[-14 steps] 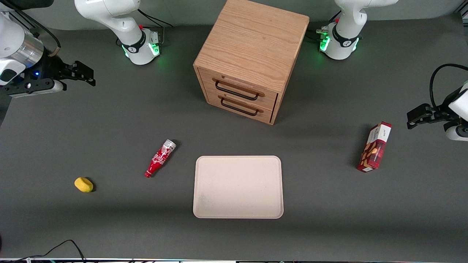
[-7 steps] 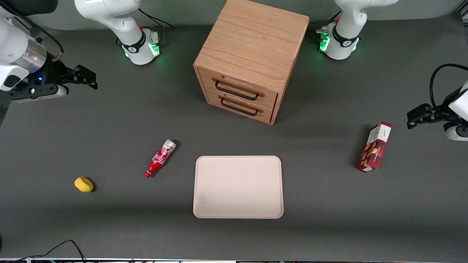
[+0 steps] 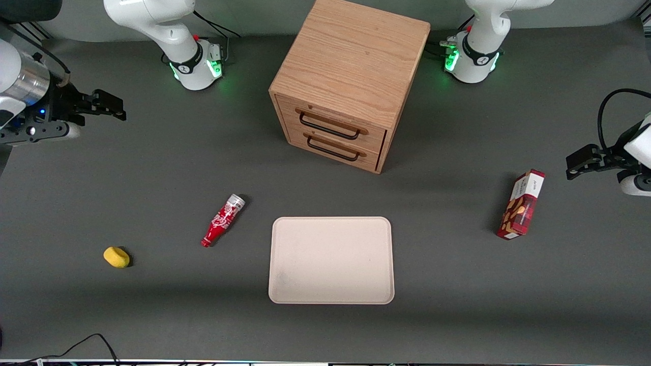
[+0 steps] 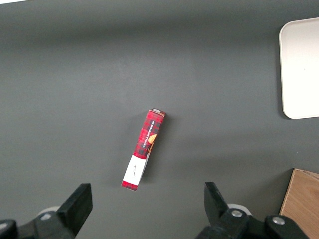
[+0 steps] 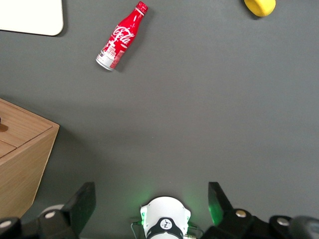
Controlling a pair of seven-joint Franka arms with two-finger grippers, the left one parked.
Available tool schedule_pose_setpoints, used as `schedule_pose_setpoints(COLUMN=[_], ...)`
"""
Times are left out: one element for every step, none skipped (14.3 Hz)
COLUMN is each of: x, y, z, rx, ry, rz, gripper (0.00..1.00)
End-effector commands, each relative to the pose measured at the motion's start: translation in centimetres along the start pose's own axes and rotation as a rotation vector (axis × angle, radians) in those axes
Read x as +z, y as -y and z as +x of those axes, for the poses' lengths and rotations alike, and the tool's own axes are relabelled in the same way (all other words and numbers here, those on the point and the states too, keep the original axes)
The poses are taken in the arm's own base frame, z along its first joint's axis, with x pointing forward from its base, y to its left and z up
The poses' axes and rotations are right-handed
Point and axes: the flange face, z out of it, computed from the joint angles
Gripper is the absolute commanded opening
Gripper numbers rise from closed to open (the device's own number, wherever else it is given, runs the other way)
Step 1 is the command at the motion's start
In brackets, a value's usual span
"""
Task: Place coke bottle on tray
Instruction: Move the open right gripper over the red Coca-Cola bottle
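The coke bottle [image 3: 223, 220] lies on its side on the dark table, beside the tray, its red neck pointing toward the front camera. It also shows in the right wrist view [image 5: 121, 37]. The cream-beige tray [image 3: 331, 260] lies flat with nothing on it; a corner shows in the right wrist view [image 5: 30, 17]. My right gripper [image 3: 108, 104] hangs in the air toward the working arm's end of the table, farther from the front camera than the bottle and well apart from it. It is open and empty, its fingers [image 5: 82, 204] spread wide.
A wooden two-drawer cabinet [image 3: 348, 84] stands farther from the front camera than the tray. A yellow lump [image 3: 116, 256] lies toward the working arm's end. A red snack box [image 3: 521, 205] lies toward the parked arm's end. The working arm's base [image 5: 164, 221] shows between my fingers.
My right gripper has barely moved. The bottle and tray have not moved.
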Motion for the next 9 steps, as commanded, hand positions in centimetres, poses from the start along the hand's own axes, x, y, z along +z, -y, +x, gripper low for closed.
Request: schedule_pose_setpoints(x=[0.5,0.8,1.5,2.2,3.0,4.2,5.3,6.3,7.2], y=[0.4,0.6,0.7,0.9,1.4,2.8,4.5,5.2,5.9], z=[1.8,2.2,2.8,3.5,4.0,4.6,4.9,5.3,5.6], rx=[-0.013,-0.014,-0.009,0.031,0.082,0.106,0.131,0.186,0.219], ry=[0.03,0.019,0.013,0.012,0.011,0.003,-0.01,-0.027,-0.042], rz=[0.011,0.011,0.018,0.022,0.023,0.018,0.014,0.016,0.017], gripper=[1.0,1.0,1.0,1.0,1.0,1.0,1.0,1.0,1.0])
